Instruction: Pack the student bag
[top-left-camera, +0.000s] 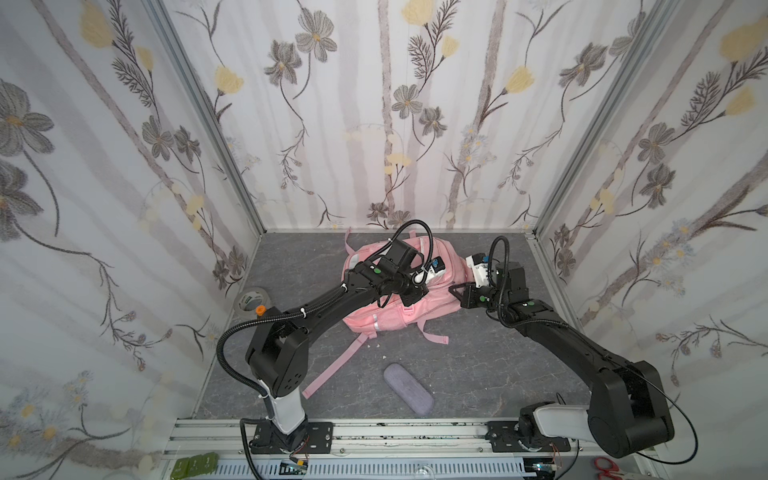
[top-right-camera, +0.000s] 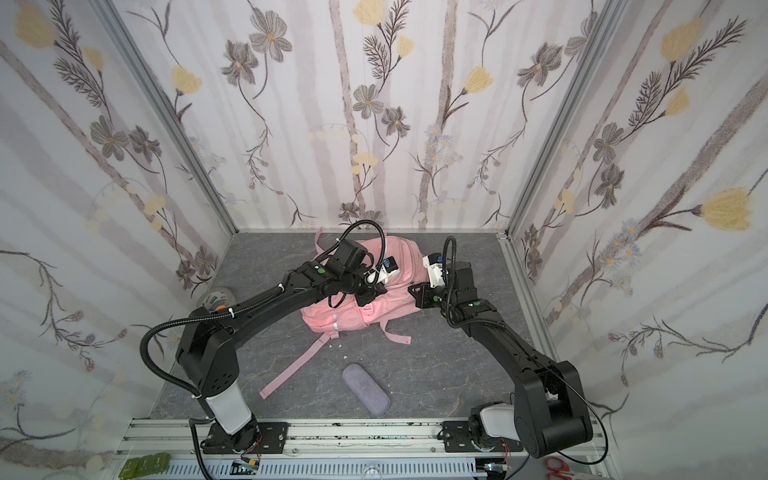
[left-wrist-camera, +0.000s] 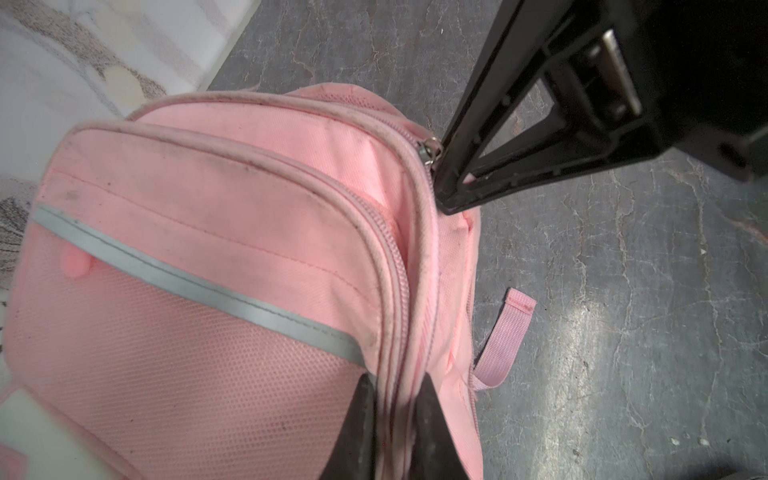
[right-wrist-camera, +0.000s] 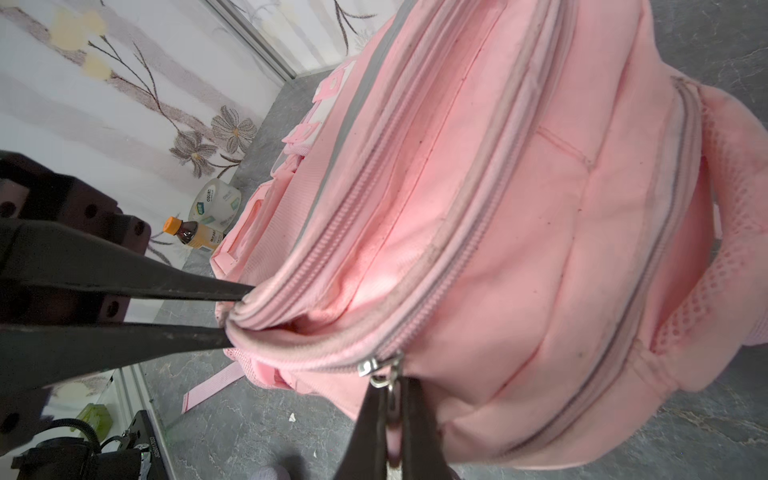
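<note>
One pink student bag (top-left-camera: 386, 316) lies at the back middle of the table (top-left-camera: 478, 374). The right wrist view shows three zip lines across its top. The pink letters on its white patch cannot be read. Two hands grip the bag. The left hand (left-wrist-camera: 395, 390) is pinched narrow on a zip seam. The right hand (right-wrist-camera: 392, 401) is clamped on one metal zipper pull (right-wrist-camera: 380, 370). One purple-grey case (top-left-camera: 408, 388) lies nearer the front. At the left edge are one tape roll (top-left-camera: 251, 300) and one orange-capped bottle (right-wrist-camera: 189, 232), their labels too small to read.
</note>
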